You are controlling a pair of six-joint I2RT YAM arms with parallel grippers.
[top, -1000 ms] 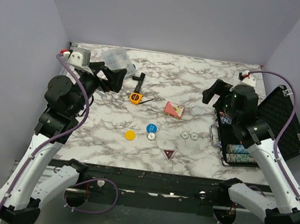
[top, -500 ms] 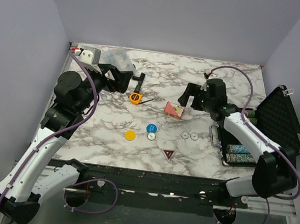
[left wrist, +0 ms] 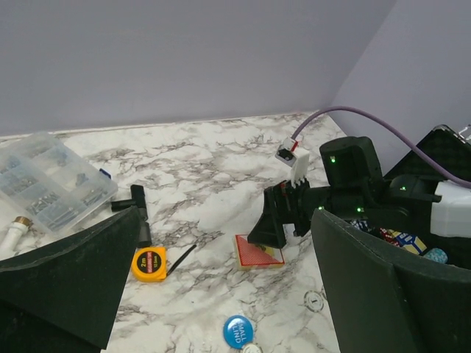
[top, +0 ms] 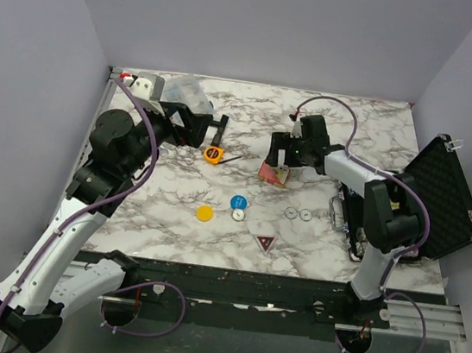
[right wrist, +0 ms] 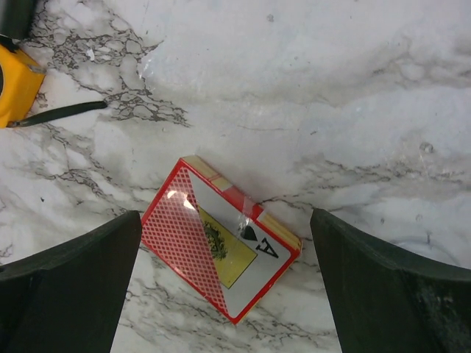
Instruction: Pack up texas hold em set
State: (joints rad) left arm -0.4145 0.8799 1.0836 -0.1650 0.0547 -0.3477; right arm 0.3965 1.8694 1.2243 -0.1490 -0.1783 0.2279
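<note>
The red card box [top: 274, 174] lies flat on the marble table [top: 355, 131], ace face up. My right gripper [top: 282, 156] hangs open just over it. In the right wrist view its fingers straddle the card box [right wrist: 221, 246] without touching it. The black briefcase [top: 441, 193] stands open at the right edge, its chip rows mostly hidden behind the right arm. A blue disc [top: 239, 202], a yellow disc [top: 204, 213], white discs [top: 298, 213] and the red triangle [top: 265, 243] lie in the front middle. My left gripper [top: 196, 126] is open and empty at the back left.
An orange tape measure [top: 213, 153] lies left of the card box, with a black tool [top: 218, 126] behind it. A clear plastic compartment box [top: 186, 92] sits at the back left corner. Purple walls close in the table on three sides.
The right arm has swung left from above the briefcase to just over the card box. The left gripper has drifted a little to the right. Both stayed open.
</note>
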